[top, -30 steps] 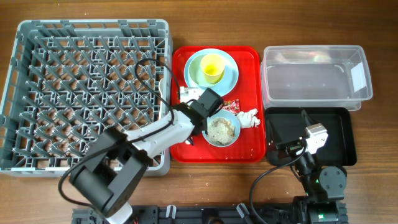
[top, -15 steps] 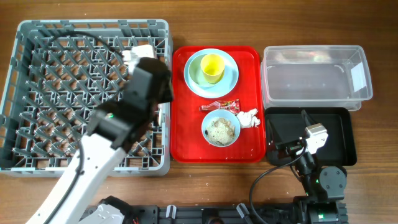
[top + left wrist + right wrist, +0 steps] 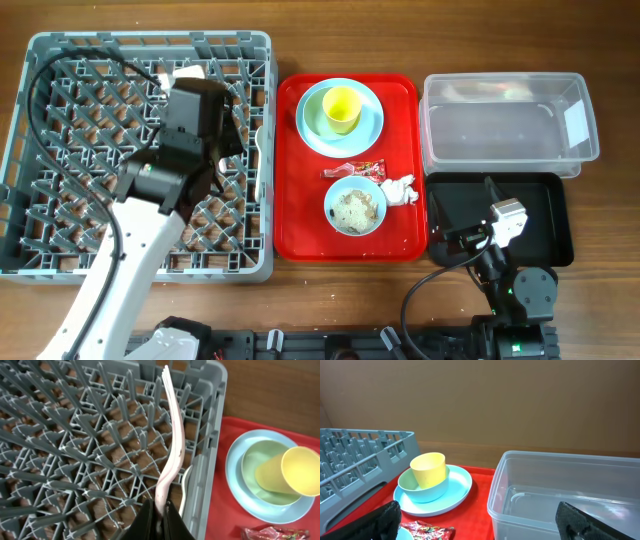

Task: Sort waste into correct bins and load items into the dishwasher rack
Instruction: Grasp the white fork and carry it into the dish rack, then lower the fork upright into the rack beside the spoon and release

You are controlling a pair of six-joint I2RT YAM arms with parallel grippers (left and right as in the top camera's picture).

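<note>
My left gripper (image 3: 160, 516) is shut on the handle of a white plastic fork (image 3: 175, 435), held over the right side of the grey dishwasher rack (image 3: 60, 150) with its tines toward the far wall. Another white utensil (image 3: 186, 485) lies against the rack's right wall. On the red tray (image 3: 300, 235) are the light blue plate (image 3: 370, 130), a bowl and the yellow cup (image 3: 341, 108) stacked on it, a bowl of rice scraps (image 3: 355, 208), the red wrapper (image 3: 352, 171) and the napkin (image 3: 399, 189). My right gripper (image 3: 480, 525) stands open and empty, well above the black tray.
The clear tub (image 3: 505, 125) stands at the back right with the shallow black tray (image 3: 540, 215) in front of it. The right arm's base (image 3: 520, 290) sits at the table's near edge. The rack's upright pegs rise close under the fork.
The left arm has lifted away from the red tray and swung left and back over the rack, with the fork in its jaws. The right arm has not moved.
</note>
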